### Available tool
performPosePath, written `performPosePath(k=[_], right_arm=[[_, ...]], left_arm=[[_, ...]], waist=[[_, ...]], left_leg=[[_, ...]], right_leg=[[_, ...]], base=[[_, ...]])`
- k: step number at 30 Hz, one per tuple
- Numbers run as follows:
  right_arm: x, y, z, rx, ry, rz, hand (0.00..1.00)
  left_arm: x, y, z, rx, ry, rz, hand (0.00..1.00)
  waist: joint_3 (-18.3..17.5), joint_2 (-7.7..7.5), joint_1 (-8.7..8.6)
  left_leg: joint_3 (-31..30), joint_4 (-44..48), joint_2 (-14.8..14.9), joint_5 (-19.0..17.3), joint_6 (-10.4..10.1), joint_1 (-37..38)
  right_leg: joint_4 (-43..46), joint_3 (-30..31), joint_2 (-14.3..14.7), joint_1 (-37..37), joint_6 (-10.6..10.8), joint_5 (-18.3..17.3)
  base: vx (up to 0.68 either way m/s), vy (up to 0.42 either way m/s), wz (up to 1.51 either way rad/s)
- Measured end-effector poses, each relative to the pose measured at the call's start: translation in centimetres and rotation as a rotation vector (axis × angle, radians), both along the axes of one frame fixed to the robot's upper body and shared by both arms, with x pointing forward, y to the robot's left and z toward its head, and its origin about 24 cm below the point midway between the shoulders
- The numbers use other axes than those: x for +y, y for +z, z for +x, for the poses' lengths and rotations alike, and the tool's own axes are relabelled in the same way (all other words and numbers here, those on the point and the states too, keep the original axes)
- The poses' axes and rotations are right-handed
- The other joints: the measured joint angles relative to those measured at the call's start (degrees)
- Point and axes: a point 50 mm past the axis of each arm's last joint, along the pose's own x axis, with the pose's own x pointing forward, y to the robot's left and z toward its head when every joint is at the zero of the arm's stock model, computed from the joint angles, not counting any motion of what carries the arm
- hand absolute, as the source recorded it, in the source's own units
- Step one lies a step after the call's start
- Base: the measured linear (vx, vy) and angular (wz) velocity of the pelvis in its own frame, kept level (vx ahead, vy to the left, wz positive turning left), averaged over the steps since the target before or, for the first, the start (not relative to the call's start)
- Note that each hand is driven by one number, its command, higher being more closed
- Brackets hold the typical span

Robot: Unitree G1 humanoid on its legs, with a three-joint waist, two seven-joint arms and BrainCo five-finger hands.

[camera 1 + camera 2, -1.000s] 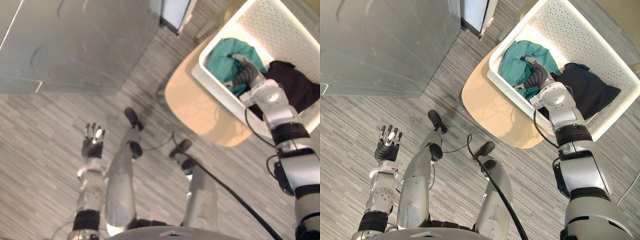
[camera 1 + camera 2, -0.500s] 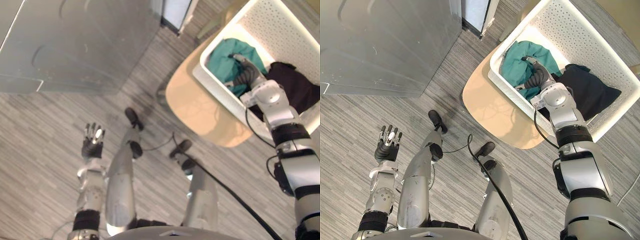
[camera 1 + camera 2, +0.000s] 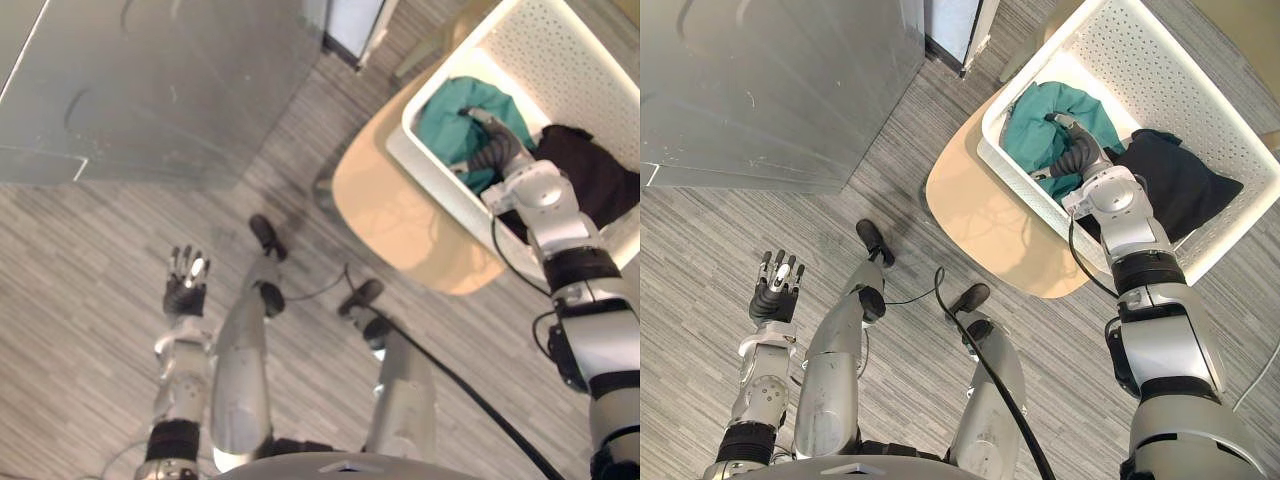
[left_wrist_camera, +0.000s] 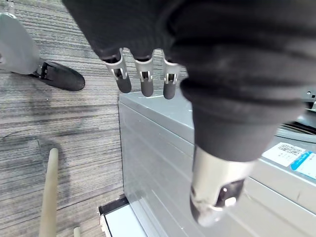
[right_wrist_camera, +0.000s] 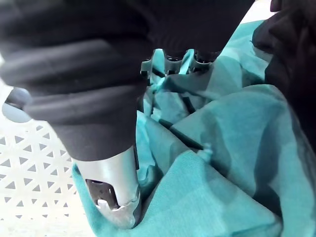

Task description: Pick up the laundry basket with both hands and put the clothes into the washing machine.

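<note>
Bright, even light falls from above. The basket (image 3: 560,45) glares white along its far wall, almost washed out. The grey machine (image 3: 770,90) carries a dull sheen. Soft shadows sit in the folds of the teal cloth (image 5: 222,163) by my right hand (image 5: 116,192).

we see grey streaked plank flooring (image 3: 700,230) — and over it, upper right, a round tan tabletop (image 3: 980,220).
</note>
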Motion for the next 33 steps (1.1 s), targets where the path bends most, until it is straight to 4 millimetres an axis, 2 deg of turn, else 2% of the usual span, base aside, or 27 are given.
performPosePath(k=[12,13,26,33], right_arm=[[0.12,-0.19,0.09,0.011,-0.006,0.009,0.0],[0.12,-0.19,0.1,0.011,-0.006,0.009,1.0],[0.5,-0.18,0.24,0.001,-0.001,0.021,1.0],[0.7,-0.4,0.06,-0.077,-0.05,0.074,1.0]], left_arm=[[0.03,0.01,0.0,0.0,0.0,0.001,0.0],[0.03,0.01,0.0,0.0,0.0,0.002,0.0],[0.3,0.09,0.01,0.002,-0.004,0.029,0.0],[0.3,0.19,0.03,-0.001,-0.003,0.03,0.0]], waist=[[0.0,-0.01,-0.06],[0.0,-0.01,-0.06],[-0.1,-0.03,-0.1],[-0.1,-0.03,-0.4]], left_leg=[[0.1,0.0,0.0,0.0,0.0,0.0],[0.1,0.0,0.0,0.0,0.0,0.0],[0.2,0.2,0.0,0.0,0.0,0.0],[0.0,1.4,0.3,0.1,0.2,0.0]], right_leg=[[0.4,-0.2,-0.2,0.0,-0.1,-0.1],[0.4,-0.2,-0.2,0.0,-0.1,-0.1],[0.5,-0.2,-0.4,0.0,-0.1,-0.1],[1.5,-0.3,-0.8,0.3,-0.2,-0.4]], base=[[0.0,0.0,0.0],[0.0,0.0,0.0],[0.0,0.0,0.0],[0.0,-0.007,0.02]])
